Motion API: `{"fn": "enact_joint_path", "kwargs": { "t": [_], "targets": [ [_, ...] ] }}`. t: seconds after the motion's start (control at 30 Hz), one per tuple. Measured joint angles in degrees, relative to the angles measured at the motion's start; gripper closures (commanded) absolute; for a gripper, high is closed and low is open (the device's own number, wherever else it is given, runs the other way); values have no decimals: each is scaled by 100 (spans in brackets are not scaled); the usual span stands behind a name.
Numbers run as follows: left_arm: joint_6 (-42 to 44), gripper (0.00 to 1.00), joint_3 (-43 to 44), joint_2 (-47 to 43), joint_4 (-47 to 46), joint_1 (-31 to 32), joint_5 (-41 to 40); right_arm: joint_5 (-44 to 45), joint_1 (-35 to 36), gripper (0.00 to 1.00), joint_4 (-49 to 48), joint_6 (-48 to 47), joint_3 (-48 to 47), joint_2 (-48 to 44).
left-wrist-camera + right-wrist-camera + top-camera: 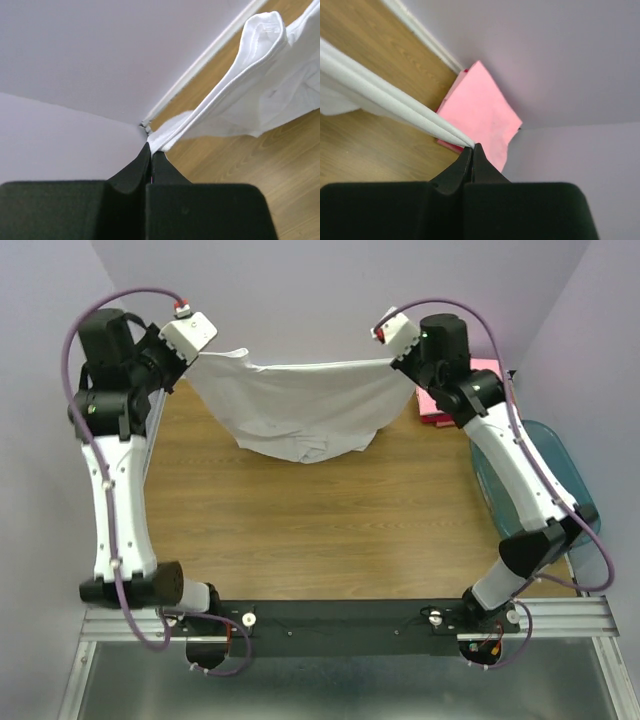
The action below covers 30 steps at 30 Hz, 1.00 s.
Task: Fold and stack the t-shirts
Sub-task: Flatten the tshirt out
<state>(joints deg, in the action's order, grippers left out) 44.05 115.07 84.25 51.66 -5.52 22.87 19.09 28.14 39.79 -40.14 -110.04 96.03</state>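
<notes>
A white t-shirt (300,405) hangs stretched between my two grippers at the back of the table, its lower part sagging onto the wood. My left gripper (150,146) is shut on one corner of the white t-shirt (260,80). At the other end my right gripper (473,146) is shut on the opposite edge of the white t-shirt (380,100). A folded pink t-shirt (480,112) lies on a red one (451,146) in the back right corner, just past the right gripper; the pink t-shirt (438,400) is partly hidden by the right arm in the top view.
A translucent teal bin (560,465) stands at the right edge of the table under the right arm. Purple walls (300,290) close in the back and both sides. The wooden table (300,530) lies bare in front of the shirt.
</notes>
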Motion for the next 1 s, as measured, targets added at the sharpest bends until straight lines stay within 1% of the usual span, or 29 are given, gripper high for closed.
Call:
{"fn": "enact_joint_path", "kwargs": {
  "t": [0.2, 0.3, 0.4, 0.43, 0.53, 0.67, 0.73, 0.83, 0.93, 0.97, 1.0],
  "targets": [
    [-105, 100, -813, -1937, -544, 0, -166, 98, 20, 100, 9, 7, -376, -1010],
    [-195, 100, -994, -2715, -767, 2, -330, 101, 39, 99, 7, 31, -518, -1659],
    [-291, 100, -951, -3390, -970, 2, -455, 83, 44, 99, 7, 109, -787, -2065],
    [-306, 100, -890, -3482, -997, 2, -474, 66, 48, 99, 7, 133, -984, -2168],
    [-372, 100, -345, -3637, -1047, 2, -540, -44, 70, 99, -9, 175, -1707, -2251],
    [-387, 100, 376, -3473, -911, 2, -645, -208, 79, 99, -52, 101, -2000, -2312],
    [-378, 100, 356, -3458, -879, 2, -704, -245, 79, 99, -162, -26, -1775, -2371],
    [-273, 100, -133, -3460, -767, 2, -741, -251, 79, 99, -367, -319, -1029, -2417],
    [-76, 100, -1075, -3407, -457, 0, -741, -240, 76, 99, -579, -586, -63, -2391],
    [-26, 100, -1373, -3359, -431, 2, -739, -245, 72, 100, -715, -678, 424, -2345],
    [39, 100, -1563, -3338, -354, 0, -730, -247, 72, 99, -737, -737, 741, -2306]
  ]
}}
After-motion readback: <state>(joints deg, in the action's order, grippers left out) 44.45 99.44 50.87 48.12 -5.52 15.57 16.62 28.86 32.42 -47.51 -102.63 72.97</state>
